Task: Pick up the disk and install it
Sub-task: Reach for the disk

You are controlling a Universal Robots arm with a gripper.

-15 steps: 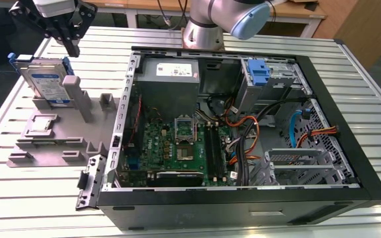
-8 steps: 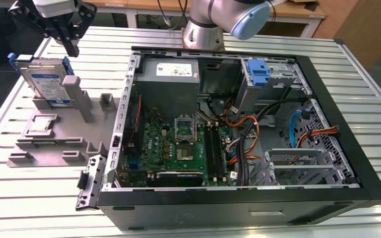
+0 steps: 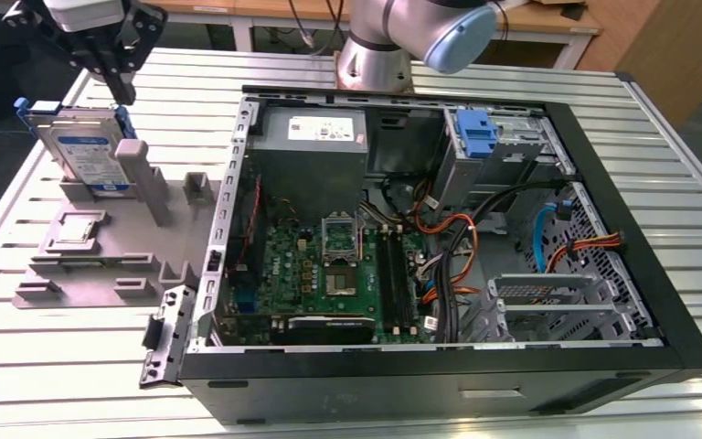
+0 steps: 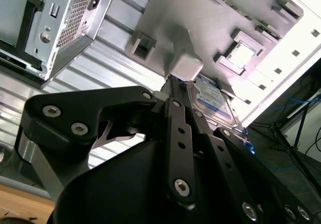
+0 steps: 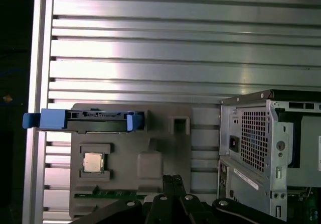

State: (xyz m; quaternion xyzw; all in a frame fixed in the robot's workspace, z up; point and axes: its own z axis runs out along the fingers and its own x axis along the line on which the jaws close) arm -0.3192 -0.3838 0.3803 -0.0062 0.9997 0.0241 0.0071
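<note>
The disk [image 3: 88, 151] is a silver-grey drive with a white-and-blue label and blue rails. It stands on edge in a slot of the grey fixture [image 3: 95, 265], at the exterior view's left. In the first wrist view the disk [image 5: 95, 121] appears edge-on, with blue rail ends on both sides. My gripper [image 3: 122, 91] hangs just above and behind the disk's upper corner, not touching it. Its black fingers [image 4: 176, 114] lie together, shut on nothing, tips near a grey post of the fixture. Behind them the disk [image 4: 214, 99] shows its label. The gripper [image 5: 171, 180] sits near the fixture's edge.
An open black computer case [image 3: 643, 274] fills the exterior view's right, with a motherboard [image 3: 326, 274], a grey power supply [image 3: 314, 133], cables, and a blue bracket [image 3: 479, 133] in the drive bay. The fixture also holds a processor chip [image 5: 93, 162]. The arm's base [image 3: 376, 55] stands behind the case.
</note>
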